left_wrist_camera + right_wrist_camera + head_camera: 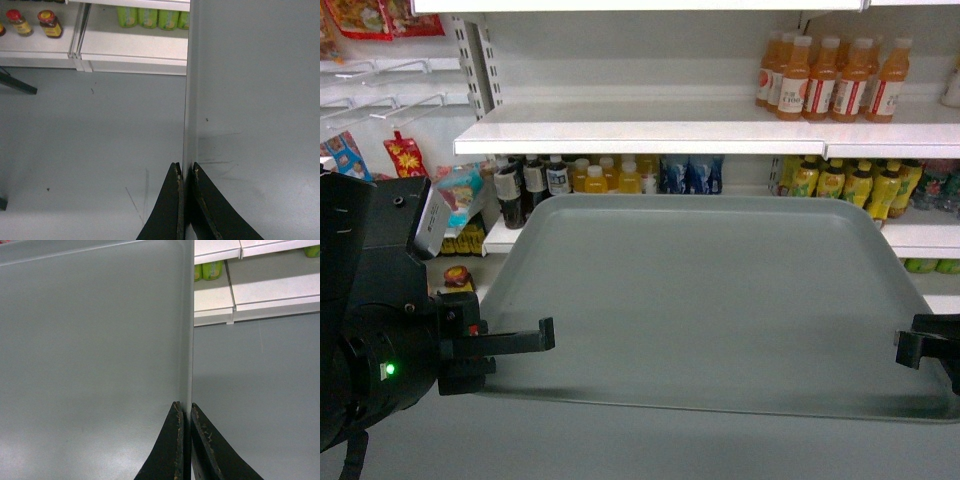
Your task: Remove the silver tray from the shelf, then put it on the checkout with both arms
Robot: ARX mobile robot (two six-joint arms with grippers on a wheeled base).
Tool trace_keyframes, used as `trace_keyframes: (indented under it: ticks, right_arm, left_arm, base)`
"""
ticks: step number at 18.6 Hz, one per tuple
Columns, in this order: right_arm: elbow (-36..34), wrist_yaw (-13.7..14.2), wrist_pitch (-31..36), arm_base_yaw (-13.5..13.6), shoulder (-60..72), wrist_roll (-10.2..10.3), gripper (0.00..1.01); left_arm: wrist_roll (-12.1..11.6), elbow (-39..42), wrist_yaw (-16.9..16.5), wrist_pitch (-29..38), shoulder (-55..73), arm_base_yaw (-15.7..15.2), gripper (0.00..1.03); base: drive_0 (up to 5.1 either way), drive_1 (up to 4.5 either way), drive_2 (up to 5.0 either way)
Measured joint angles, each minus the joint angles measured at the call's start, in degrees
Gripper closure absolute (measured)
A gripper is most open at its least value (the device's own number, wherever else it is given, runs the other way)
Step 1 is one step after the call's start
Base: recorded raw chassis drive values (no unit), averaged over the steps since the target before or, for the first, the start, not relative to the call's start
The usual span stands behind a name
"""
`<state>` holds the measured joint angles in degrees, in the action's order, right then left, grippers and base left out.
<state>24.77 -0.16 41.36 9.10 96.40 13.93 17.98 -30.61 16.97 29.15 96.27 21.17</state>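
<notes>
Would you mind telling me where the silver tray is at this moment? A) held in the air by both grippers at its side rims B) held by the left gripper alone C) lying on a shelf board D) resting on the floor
A: the silver tray hangs clear of the shelf, with the left gripper and right gripper each clamped on a side rim.

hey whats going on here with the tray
The robot holds the silver tray between both arms, in the air in front of the shelf of bottled drinks. The left gripper is shut on the tray's left rim, and the right gripper on its right rim. No checkout counter is in view.
</notes>
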Motion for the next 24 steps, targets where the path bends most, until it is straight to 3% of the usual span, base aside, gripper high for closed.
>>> trace_keyframes:
  ticks: [24]
  right_arm:
    - [0.0, 0.0, 0.2, 0.0, 0.0, 0.02, 0.99]
  left_arm:
    - [0.0, 0.0, 0.0, 0.02, 0.0, 0.0, 1.0]
  base:
    - [0.0, -4.3, 4.4]
